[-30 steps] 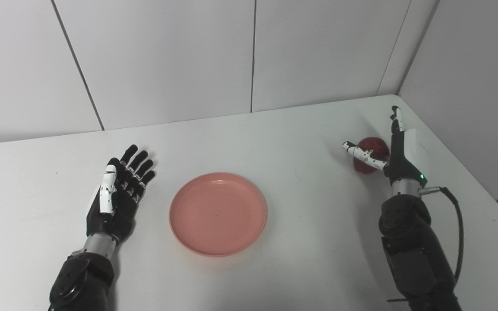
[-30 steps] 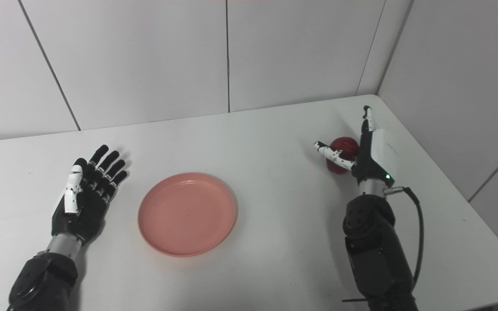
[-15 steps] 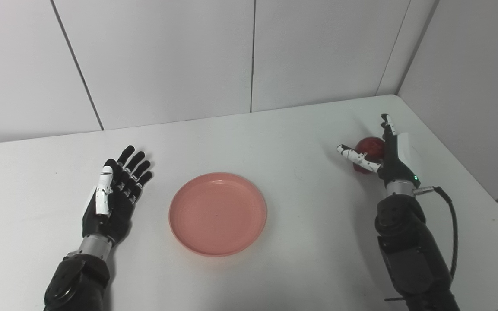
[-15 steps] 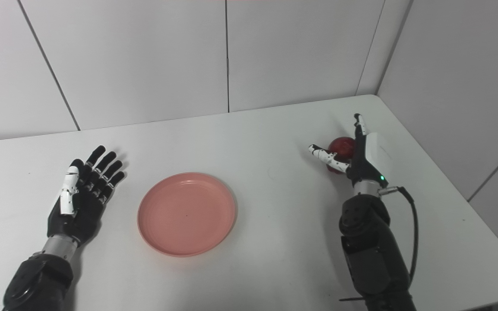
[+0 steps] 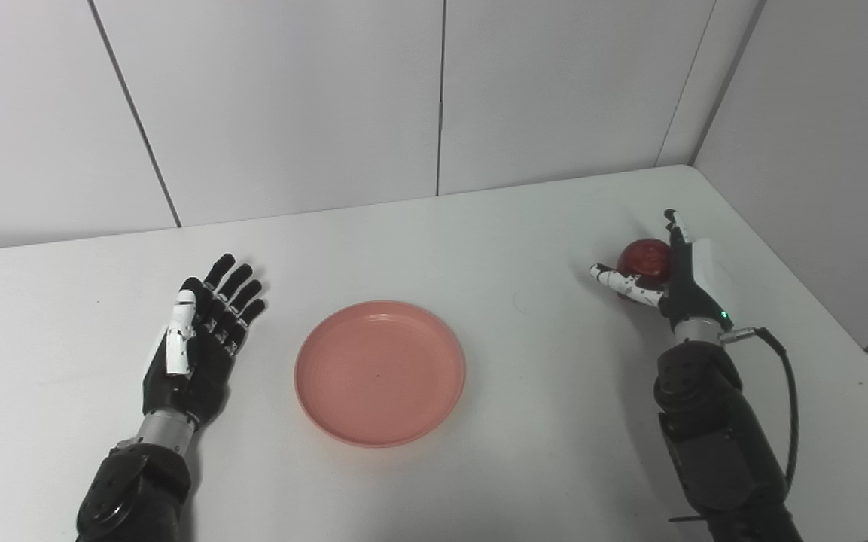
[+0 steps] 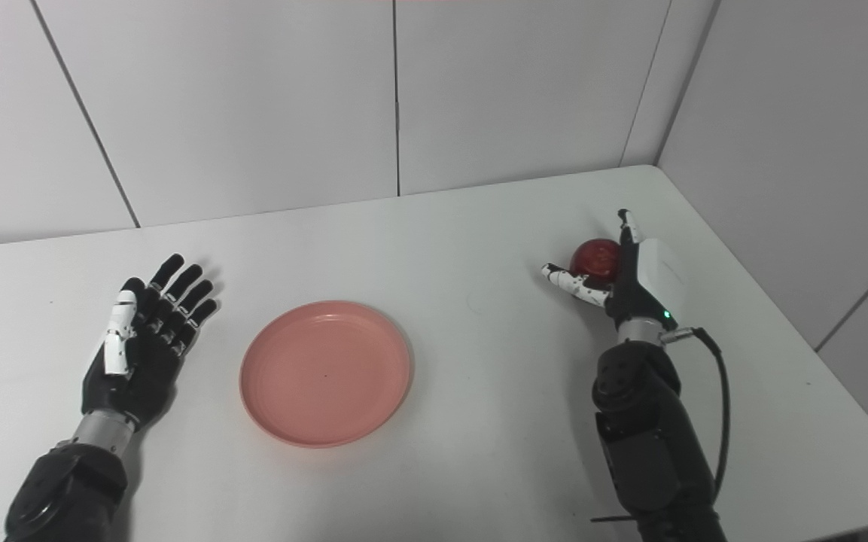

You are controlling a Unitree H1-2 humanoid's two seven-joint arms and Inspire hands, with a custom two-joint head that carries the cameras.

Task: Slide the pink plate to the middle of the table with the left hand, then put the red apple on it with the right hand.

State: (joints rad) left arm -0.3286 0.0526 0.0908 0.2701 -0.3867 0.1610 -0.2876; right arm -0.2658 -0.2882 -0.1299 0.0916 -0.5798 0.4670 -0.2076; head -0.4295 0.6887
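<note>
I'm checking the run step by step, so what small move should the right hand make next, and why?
Probably close its fingers around the round red apple. The right hand seems to be open around the apple, not yet gripping it, the plate already sits mid-table with nothing on it, and the left hand rests open beside it.

white table, matte. pale panelled walls with dark seams behind it, corner beyond the right hand.

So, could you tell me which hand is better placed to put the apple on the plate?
The right hand: it is open right beside the red apple. The left hand lies open beside the pink plate.
</note>
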